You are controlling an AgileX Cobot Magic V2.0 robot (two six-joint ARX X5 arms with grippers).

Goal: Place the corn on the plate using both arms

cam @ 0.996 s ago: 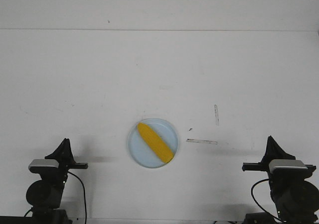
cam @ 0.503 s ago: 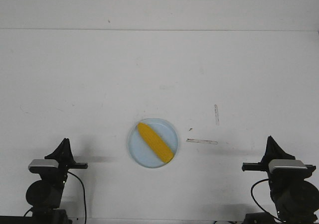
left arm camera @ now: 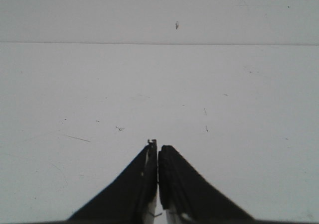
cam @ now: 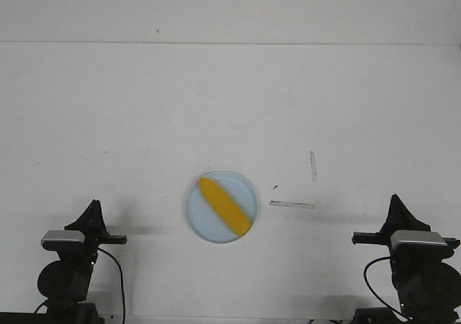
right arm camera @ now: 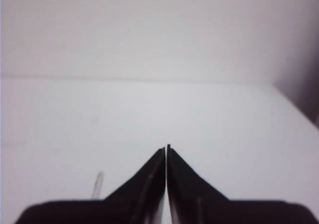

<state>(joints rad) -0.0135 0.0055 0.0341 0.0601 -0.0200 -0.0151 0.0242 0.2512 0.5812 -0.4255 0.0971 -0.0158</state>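
The yellow corn (cam: 225, 206) lies diagonally across the pale blue plate (cam: 198, 219) near the table's front middle. My left gripper (cam: 94, 204) sits low at the front left, well away from the plate, and is shut with nothing in it (left arm camera: 157, 147). At the front right my right gripper (cam: 395, 198) is likewise far from the plate. It is shut and empty (right arm camera: 166, 147). Neither wrist view shows the corn or the plate.
Two clear tape strips are stuck to the table right of the plate, one flat (cam: 292, 204) and one upright (cam: 312, 165). A strip (right arm camera: 97, 183) also shows beside the right fingers. The white table meets the wall at the back.
The right arm has shifted slightly to the right. The left arm, corn and plate have not moved.
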